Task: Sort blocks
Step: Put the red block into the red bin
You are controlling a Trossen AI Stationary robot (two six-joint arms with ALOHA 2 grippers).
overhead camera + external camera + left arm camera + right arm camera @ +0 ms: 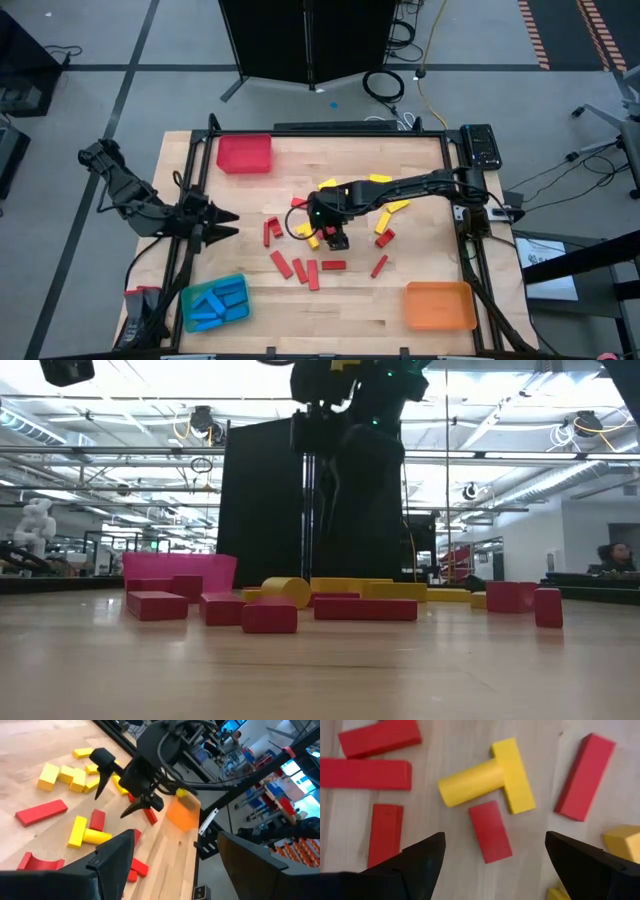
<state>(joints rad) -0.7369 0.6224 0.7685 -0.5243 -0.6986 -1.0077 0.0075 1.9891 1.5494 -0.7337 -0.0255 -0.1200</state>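
Over mid-table, right gripper poised wide above scattered blocks.

At the left edge, left gripper waits spread, empty, by the blue tray. Rightward, the next move seems to be descending onto a short red block, though a yellow cylinder crowds it.

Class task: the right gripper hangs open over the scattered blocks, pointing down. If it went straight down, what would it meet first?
Most likely the short red block centred between the right gripper's open fingers, beside the yellow cylinder; height above it is unclear.
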